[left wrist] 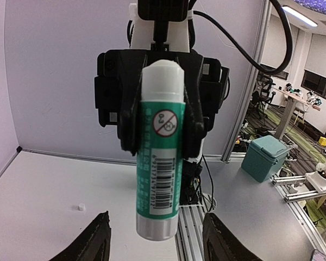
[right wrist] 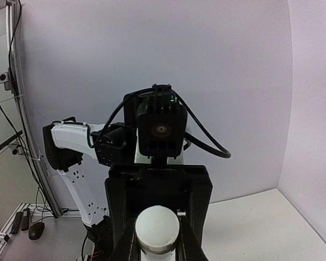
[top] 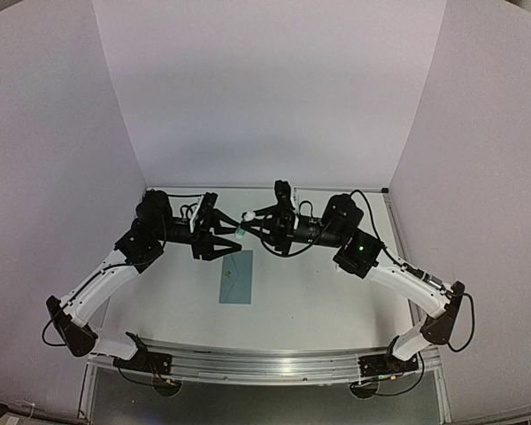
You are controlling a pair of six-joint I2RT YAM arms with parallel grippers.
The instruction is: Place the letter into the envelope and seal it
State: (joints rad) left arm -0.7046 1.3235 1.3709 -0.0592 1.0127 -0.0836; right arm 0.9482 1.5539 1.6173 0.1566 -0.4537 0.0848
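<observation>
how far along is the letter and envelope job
Done, seemingly: no letter is in view, only the teal envelope flat on the table, so it may be inside. In hand: the right fingers clamp a glue stick; the left fingers are open. Left: gluing, sealing.

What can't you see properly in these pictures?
- The letter: in no view; maybe inside the envelope, cannot tell.
- Its flap: too small in the top view to tell open or sealed.
- The glue stick: in the right wrist view only its round end shows; the bottom edge cuts off the rest.
</observation>
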